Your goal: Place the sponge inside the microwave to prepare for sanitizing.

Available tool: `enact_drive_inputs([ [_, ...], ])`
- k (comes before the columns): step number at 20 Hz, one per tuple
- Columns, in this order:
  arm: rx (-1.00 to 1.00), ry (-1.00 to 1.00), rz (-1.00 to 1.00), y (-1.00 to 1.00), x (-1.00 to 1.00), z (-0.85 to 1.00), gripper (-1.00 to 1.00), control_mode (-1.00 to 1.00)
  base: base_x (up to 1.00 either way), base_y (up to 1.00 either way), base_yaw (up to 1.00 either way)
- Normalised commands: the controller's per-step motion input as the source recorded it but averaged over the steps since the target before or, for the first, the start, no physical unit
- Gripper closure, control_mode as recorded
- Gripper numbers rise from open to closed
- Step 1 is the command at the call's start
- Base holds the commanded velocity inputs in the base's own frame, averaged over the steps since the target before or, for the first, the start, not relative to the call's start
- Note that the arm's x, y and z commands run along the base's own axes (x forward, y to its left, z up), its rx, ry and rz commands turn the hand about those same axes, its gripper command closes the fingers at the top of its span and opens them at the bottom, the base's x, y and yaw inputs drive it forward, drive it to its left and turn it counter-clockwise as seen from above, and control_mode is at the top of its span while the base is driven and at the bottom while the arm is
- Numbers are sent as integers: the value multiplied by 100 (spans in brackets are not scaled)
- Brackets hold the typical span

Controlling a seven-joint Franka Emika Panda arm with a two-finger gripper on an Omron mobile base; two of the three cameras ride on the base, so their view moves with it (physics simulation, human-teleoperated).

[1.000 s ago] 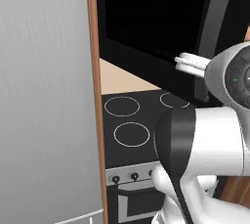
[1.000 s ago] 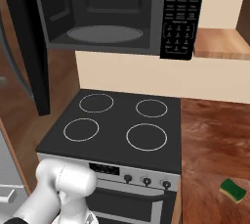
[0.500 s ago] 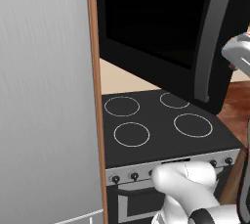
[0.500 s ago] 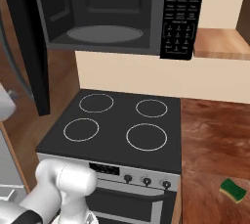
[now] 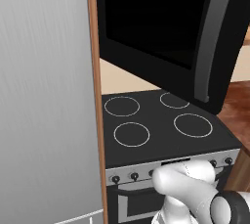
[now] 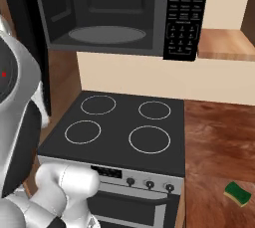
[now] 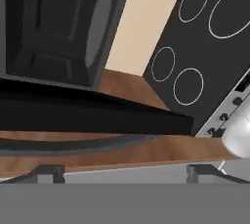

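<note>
Sponge (image 6: 236, 193) lies on the wooden desk (image 6: 219, 137) right of the stove (image 6: 124, 127), untouched; judged light, soft, compressible, best pinched across its narrow sides; hand (image 7: 126, 171) wide open, empty.

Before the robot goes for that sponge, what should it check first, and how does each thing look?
1. Microwave door open: ok.
2. Turntable bare, room for the sponge: ok.
3. Sponge in sight, lying on the wooden counter right of the stove: ok.
4. Gripper open and holding nothing: ok.
5. Gripper near the sponge: not ok; the hand view faces the microwave and stove.
6. Sponge within reach: cannot tell.
</note>
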Motion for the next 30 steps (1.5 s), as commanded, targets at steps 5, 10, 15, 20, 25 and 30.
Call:
enact_drive_inputs([
  [5, 40, -16, 28, -18, 31, -14, -100, -100, 0, 0, 0],
  [10, 31, -7, 20, -13, 45, -21, -100, -100, 0, 0, 0],
  [15, 18, -1, 35, -5, 35, -23, -100, -100, 0, 0, 0],
  [20, 13, -1, 44, 0, 36, -6, -100, -100, 0, 0, 0],
  [25, 12, 0, 45, 0, 41, 0, -100, -100, 0, 0, 0],
  [30, 3, -14, 44, 0, 30, -8, -100, -100, 0, 0, 0],
])
